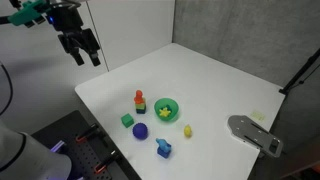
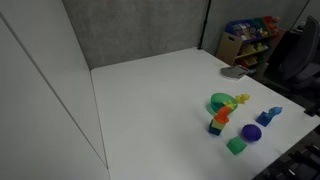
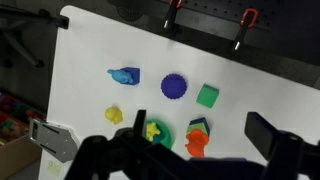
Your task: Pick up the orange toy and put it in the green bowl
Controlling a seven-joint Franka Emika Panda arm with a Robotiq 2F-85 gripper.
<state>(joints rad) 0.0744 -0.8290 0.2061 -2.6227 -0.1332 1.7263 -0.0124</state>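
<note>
Claw (image 1: 84, 57) hangs high near the left edge of the white table (image 1: 215, 75), its two fingers spread wide with nothing between them. In the wrist view the dark fingers (image 3: 282, 142) frame the bottom edge, far apart, with the toys lying below them.

The orange toy (image 1: 139, 98) stands on a small stack of blocks near the front edge, well apart from the claw, outside and just beside the green bowl (image 1: 166, 108). A darker block sits below the toy in the stack. A yellow piece (image 3: 152, 130) lies inside the bowl.

Around these lie a light green block (image 1: 127, 120), a purple ball (image 1: 140, 131) and a blue toy (image 1: 163, 148), all near one another but apart. A small yellow toy (image 1: 187, 130) lies on the bowl's far side from the orange toy. A grey flat object (image 1: 255, 134) rests at the table's edge, well apart from the toys.
</note>
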